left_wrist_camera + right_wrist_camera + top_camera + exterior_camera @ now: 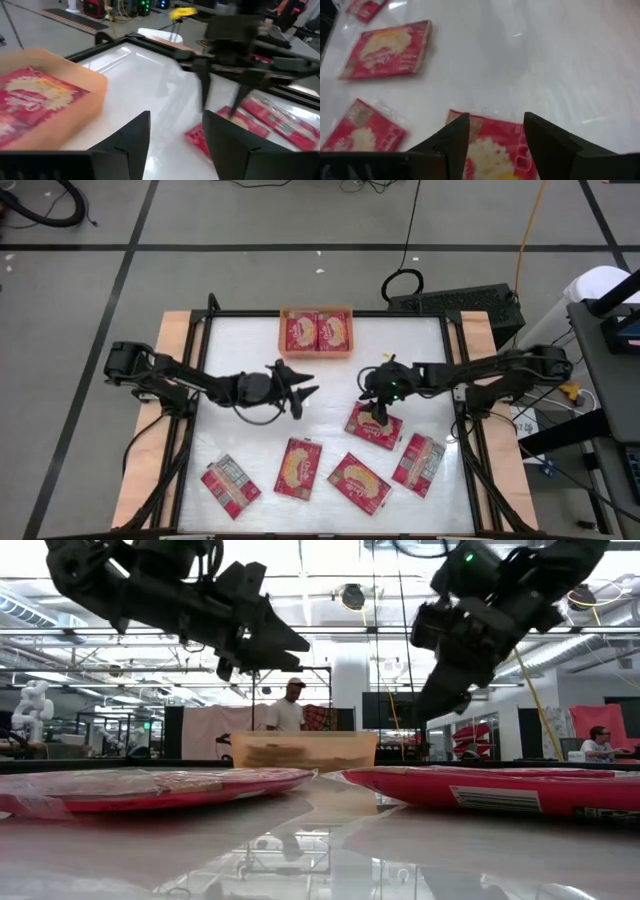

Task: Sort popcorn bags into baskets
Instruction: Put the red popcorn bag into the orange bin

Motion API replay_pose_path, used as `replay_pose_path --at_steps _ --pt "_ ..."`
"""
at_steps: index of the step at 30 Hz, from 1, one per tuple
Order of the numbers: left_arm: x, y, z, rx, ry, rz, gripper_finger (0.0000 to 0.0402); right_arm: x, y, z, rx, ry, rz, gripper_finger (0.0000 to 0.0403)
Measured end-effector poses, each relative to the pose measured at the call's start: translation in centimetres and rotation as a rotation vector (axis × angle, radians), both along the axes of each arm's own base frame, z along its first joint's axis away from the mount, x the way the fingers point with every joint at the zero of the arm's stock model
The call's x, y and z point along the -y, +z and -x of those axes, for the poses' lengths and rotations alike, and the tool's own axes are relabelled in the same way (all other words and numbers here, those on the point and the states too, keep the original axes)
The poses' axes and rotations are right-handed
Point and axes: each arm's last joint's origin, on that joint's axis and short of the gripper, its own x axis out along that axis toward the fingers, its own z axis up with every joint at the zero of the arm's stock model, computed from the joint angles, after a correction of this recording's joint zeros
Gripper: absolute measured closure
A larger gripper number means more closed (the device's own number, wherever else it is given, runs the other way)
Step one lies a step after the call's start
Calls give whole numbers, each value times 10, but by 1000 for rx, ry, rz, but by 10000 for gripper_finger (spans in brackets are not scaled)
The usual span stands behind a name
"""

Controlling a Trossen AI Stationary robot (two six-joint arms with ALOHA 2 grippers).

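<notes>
The orange basket (pixel 317 332) stands at the table's far edge with two red popcorn bags (pixel 302 332) lying flat in it. Several more popcorn bags lie flat on the white table toward the near edge (pixel 299 467) (pixel 359 482) (pixel 419 463) (pixel 231 485). My right gripper (pixel 496 119) is open and hangs above another bag (pixel 490 150) right of centre, clear of it, as the low view shows (pixel 440 705). My left gripper (pixel 176 117) is open, with nothing between its fingers. It stands above the table's middle (pixel 305 392), pointing toward the right arm.
The table's wooden side boards (pixel 175 330) and black frame border the white surface. A person (pixel 287 705) stands in the room beyond the far edge. Bare table lies between the basket and the loose bags.
</notes>
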Motion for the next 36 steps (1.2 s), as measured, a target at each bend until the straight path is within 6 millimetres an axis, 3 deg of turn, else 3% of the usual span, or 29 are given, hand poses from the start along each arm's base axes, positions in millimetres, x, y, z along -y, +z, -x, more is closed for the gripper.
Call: replay_pose_path --at_steps 8,12,16,22,31,36 --pt "25 -1 2 -11 -44 5 214 14 -34 -8 -119 121 20 161" --pt "33 -2 3 -15 -69 11 207 18 -42 -9 -144 126 29 134" --pt "37 -3 4 -20 -82 10 202 18 -43 -9 -146 141 45 137" --pt "38 -7 6 -69 -84 13 210 17 -44 -8 -155 129 30 202" --pt "37 -11 7 -106 -77 31 237 13 -45 -9 -164 76 45 384" --pt "37 -11 7 -103 -74 40 250 14 -40 -15 -85 69 54 393"
